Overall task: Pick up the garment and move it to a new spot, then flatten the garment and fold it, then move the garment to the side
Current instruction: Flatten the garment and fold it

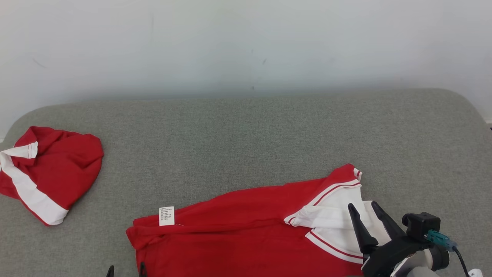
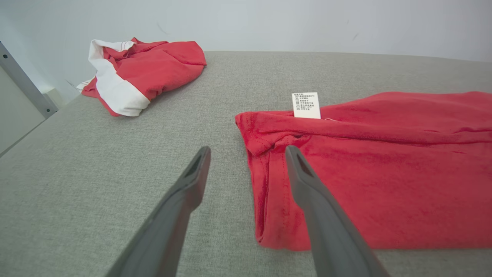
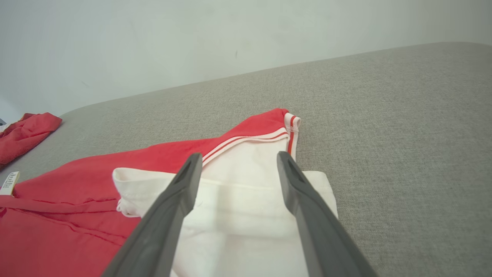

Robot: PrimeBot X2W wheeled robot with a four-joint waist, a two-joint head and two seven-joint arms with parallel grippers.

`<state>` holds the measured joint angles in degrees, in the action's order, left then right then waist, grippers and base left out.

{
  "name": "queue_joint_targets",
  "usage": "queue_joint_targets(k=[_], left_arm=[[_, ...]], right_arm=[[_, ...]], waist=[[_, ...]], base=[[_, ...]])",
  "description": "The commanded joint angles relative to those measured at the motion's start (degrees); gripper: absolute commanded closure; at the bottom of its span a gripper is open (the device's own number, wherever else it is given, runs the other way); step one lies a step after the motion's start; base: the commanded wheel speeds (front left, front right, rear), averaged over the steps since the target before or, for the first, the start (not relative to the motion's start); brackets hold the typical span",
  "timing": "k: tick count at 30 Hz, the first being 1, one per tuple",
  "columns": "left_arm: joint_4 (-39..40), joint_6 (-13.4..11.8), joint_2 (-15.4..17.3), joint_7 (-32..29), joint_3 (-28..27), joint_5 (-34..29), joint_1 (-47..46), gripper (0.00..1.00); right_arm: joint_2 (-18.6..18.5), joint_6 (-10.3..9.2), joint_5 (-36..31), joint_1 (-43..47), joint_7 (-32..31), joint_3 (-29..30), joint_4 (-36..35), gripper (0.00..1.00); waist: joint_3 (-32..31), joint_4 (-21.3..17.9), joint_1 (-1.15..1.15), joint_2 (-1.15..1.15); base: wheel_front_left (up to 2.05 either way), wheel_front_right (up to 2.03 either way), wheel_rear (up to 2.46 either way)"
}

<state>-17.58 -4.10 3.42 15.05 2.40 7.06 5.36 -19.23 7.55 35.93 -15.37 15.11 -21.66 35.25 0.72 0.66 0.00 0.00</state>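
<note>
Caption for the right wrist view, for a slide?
Open right hand over the white end of a red shirt lying on a grey pad.

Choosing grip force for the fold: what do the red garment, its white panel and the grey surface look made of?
Red garment: soft matte knit, probably cotton jersey; it creases limply and shows stitched hems. White panel: similar matte fabric, folded flat. Grey surface: coarse woven upholstery-like cloth, visible fine weave.
</note>
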Motion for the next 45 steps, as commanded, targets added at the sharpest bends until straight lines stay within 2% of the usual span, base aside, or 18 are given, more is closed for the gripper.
queue_joint_targets(k=[1,10,20,33,40,41,42,43,45], left_arm=[[-0.02,-0.11,-0.21,0.18,-0.22,-0.15,0.36,0.00],[0.79,-0.02,-0.50,0.18,-0.54,-0.64,0.55,0.00],[2.10,0.12,-0.56,0.18,0.42,-0.67,-0.84,0.00],[3.22,-0.10,-0.56,0.18,1.63,0.04,-0.88,0.00],[3.40,-0.42,-0.57,0.18,2.19,0.57,-1.65,0.00],[3.29,-0.37,-0.56,0.18,2.21,0.68,-1.84,0.00],[3.15,-0.38,-0.56,0.18,2.29,0.76,-1.98,0.00],[3.03,-0.38,-0.56,0.18,2.37,0.85,-2.11,0.00],[2.80,-0.67,-0.56,0.18,2.46,0.98,-2.18,0.00]], right_arm=[[0.21,-0.14,-0.12,-0.27,0.03,0.09,0.28,0.00],[0.05,-0.14,1.33,-0.47,0.03,1.65,4.63,0.00],[-0.61,-0.14,2.51,-2.41,-0.92,1.73,7.61,0.00],[0.52,-0.14,5.64,-4.35,-6.93,0.13,13.56,0.00],[1.74,0.01,8.02,-4.61,-9.82,-3.35,12.95,0.00],[1.73,0.01,8.37,-4.62,-10.20,-3.98,12.72,0.11],[1.72,0.01,8.80,-4.59,-10.76,-4.59,12.62,0.50],[1.62,0.02,9.07,-4.61,-11.04,-5.14,12.52,0.98],[1.43,0.01,9.67,-4.59,-11.63,-5.90,12.81,1.00]], waist=[[-0.09,-0.04,0.00,0.00],[-0.44,-0.21,0.00,0.00],[2.24,1.00,0.00,0.00],[3.81,3.24,0.00,0.00],[5.05,3.92,0.00,0.00],[5.20,4.03,0.00,0.00],[5.33,4.13,0.00,0.00],[5.46,4.23,0.00,0.00],[5.67,4.40,0.00,0.00]], base=[[0.00,0.00,0.00],[0.00,0.00,0.00],[0.00,0.00,0.00],[0.00,0.00,0.00],[0.00,0.00,0.00],[0.00,0.00,0.00],[0.00,0.00,0.00],[0.00,0.00,0.00],[0.00,0.00,0.00]])
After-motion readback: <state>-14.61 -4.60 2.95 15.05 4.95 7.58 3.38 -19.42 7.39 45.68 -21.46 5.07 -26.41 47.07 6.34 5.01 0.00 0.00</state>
